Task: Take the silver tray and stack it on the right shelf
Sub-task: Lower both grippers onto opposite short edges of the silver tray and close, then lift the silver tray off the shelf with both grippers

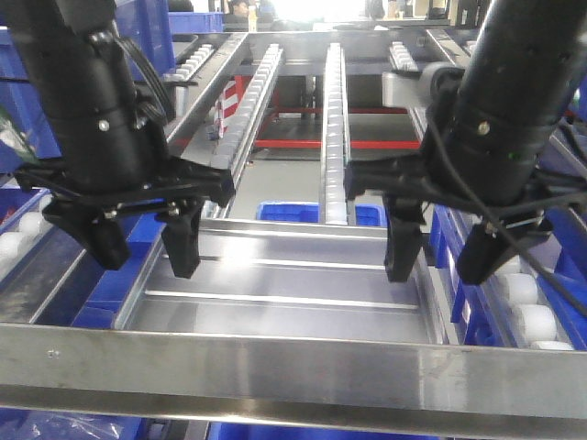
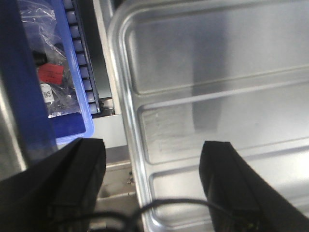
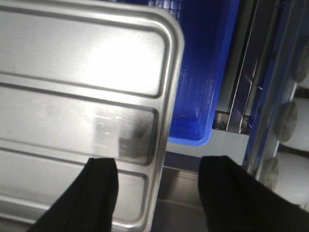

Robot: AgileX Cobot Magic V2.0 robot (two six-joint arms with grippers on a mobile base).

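Note:
The silver tray point(image 1: 284, 284) lies flat, shiny, with two long ridges, just behind the flat front bar point(image 1: 293, 367) of the right shelf, whose white roller rows point(image 1: 335, 119) run away behind it. My left gripper point(image 1: 142, 257) is open and straddles the tray's left rim. In the left wrist view, one finger is outside the tray point(image 2: 217, 82) and one is over its base, around the gripper's midpoint point(image 2: 152, 147). My right gripper point(image 1: 442, 268) is open astride the right rim. The right wrist view shows the tray point(image 3: 72, 72) and gripper point(image 3: 159, 164) the same way.
Blue bins sit under the rack point(image 1: 316, 213) point(image 3: 198, 72); the left one holds plastic bags point(image 2: 58, 82). Larger white rollers line the right side point(image 1: 532, 312) and the left side point(image 1: 18, 234). A red frame point(image 1: 303, 144) crosses below at the back.

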